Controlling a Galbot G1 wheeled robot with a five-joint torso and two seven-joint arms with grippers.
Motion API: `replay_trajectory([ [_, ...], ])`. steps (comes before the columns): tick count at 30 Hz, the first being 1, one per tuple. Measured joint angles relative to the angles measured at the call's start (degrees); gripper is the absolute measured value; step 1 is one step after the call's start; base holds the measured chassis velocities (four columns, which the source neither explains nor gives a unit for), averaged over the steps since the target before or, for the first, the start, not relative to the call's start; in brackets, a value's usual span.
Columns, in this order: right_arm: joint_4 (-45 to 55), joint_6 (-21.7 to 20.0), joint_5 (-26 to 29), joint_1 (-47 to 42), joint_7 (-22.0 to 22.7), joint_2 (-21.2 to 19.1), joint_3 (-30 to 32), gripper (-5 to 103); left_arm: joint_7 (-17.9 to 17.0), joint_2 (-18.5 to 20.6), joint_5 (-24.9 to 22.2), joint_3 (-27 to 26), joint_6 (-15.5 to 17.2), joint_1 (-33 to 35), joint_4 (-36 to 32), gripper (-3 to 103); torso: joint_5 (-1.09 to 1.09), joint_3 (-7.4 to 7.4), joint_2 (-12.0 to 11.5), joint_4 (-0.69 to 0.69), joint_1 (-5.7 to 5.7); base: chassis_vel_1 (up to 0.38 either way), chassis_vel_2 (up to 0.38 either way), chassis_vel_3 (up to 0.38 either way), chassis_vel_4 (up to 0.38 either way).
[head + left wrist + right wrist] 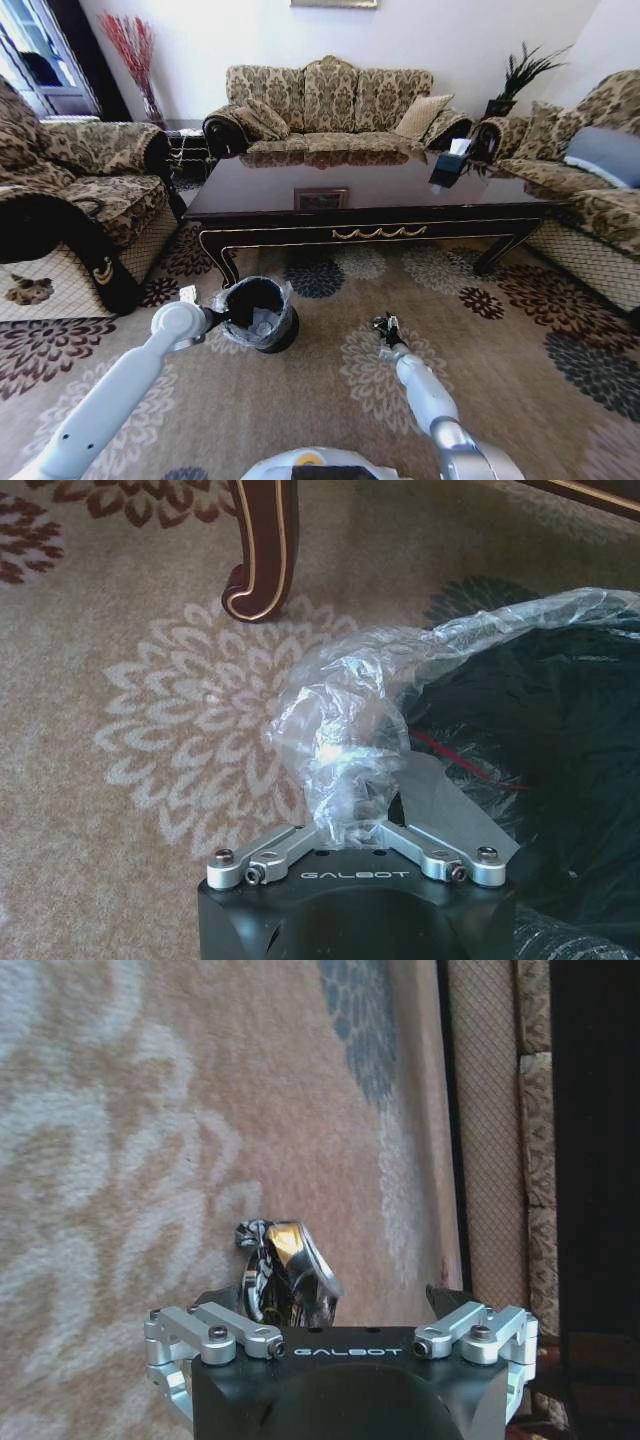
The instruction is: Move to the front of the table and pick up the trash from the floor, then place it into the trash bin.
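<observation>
The trash bin (287,338), black with a clear bag over its rim, stands on the floor (500,400) before the table (250,190). My left gripper (214,319) is at the bin's rim, and the crinkled bag (345,730) drapes over its closed fingers. The bin's dark inside (560,730) lies just beyond, with something clear at the bottom (265,322). My right gripper (385,326) is low over the carpet, open. A crumpled, shiny black-and-gold piece of trash (287,1270) sits between its fingers, close to one of them.
A curved table leg (262,550) stands just beyond the bin. Patterned sofas ring the table at the left (90,190), back (330,100) and right (590,190). A tissue box (450,165) lies on the tabletop.
</observation>
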Motion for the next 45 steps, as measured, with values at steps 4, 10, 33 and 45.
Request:
replay_trajectory([
  [4, -0.15, -0.15, -0.48, 0.07, -0.42, -0.1, -1.22, 100, -0.01, -0.07, 0.04, -0.1, 0.0, 0.23, 0.0, 0, -0.01, 0.0, 0.0, -0.01, 0.0, 0.0, 0.0, 0.0, 0.0],
  [10, -0.26, -0.6, -1.93, 0.42, -0.82, 0.04, -2.49, 100, -0.03, 0.07, 0.09, -0.49, 0.0, 0.31, 0.0, 0, -0.01, 0.0, 0.0, 0.0, 0.0, 0.0, 0.0, 0.0, 0.0],
  [33, -1.32, -1.35, -2.5, 1.39, -2.05, -0.06, -4.02, 24, -0.02, 0.03, 0.06, -1.05, 0.0, 0.66, 0.16, 0, 0.0, 0.0, 0.0, 0.0, 0.0, 0.0, 0.0, 0.0, 0.0],
  [45, 2.59, -0.95, -1.9, -0.92, -2.13, -0.76, -4.61, 12, -0.02, -0.25, 0.18, -1.4, 0.0, 1.22, -0.04, 0, 0.0, 0.0, 0.0, 0.0, 0.0, 0.0, 0.0, 0.0, 0.0],
])
